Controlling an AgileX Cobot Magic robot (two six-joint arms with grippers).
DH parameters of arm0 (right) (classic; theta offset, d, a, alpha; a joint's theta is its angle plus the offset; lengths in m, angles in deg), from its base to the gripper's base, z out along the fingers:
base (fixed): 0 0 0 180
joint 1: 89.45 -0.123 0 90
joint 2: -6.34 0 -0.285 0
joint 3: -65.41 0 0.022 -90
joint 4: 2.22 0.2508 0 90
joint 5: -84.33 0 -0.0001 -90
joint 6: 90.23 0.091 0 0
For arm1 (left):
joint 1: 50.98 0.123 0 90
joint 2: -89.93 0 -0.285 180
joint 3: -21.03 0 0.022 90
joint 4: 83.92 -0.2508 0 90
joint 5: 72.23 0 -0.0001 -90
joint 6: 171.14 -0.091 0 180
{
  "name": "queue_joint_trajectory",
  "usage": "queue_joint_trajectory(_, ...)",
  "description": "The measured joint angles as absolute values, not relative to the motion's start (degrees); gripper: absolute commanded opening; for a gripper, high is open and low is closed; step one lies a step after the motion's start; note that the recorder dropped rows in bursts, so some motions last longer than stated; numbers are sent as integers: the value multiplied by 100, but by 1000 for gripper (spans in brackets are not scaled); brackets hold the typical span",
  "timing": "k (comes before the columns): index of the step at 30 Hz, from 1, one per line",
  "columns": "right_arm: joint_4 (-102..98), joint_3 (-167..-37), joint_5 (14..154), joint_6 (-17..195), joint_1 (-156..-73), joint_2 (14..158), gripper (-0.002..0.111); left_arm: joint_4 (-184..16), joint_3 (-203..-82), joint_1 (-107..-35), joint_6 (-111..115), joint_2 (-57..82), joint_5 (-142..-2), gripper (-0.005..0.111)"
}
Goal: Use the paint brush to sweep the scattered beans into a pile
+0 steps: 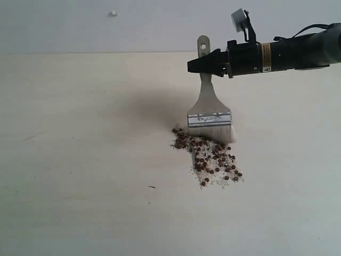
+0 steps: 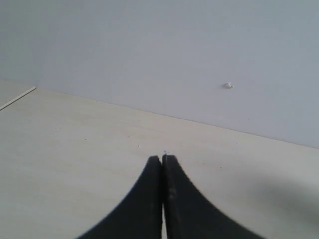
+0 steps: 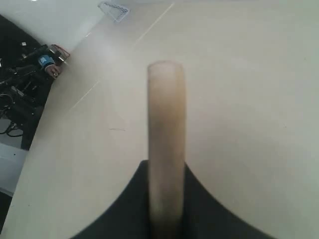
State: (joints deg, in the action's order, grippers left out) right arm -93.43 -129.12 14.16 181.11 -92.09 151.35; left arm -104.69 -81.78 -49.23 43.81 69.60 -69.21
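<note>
Here, pale tabletop (image 1: 80, 202) against grey wall (image 1: 160, 24)

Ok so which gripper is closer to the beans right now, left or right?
Right. The right gripper holds the paint brush by its handle, bristles touching the beans. The left gripper is shut, absent from the exterior view, with no beans in its own view.

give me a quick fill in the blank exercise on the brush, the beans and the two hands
1. The right hand is shut on the paint brush's ____.
2. The brush's bristles point ____, touching the beans.
3. The left hand is shut and holds ____.

Missing words: handle; down; nothing.
</note>
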Motion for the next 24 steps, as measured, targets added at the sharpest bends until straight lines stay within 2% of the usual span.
queue_joint_trajectory(8, -9031, -12912, 1450, 17469, -9209, 14883, 0, -10469, -8178, -4923, 4381, 6960, -6921, 0)
queue_joint_trajectory(17, -9030, -12897, 1470, 17769, -9209, 14455, 0, -10469, -8178, -4923, 4381, 6960, -6921, 0)
queue_joint_trajectory(24, -8671, -12196, 2246, 18051, -9209, 13769, 0, -10469, -8178, -4923, 4381, 6960, -6921, 0)
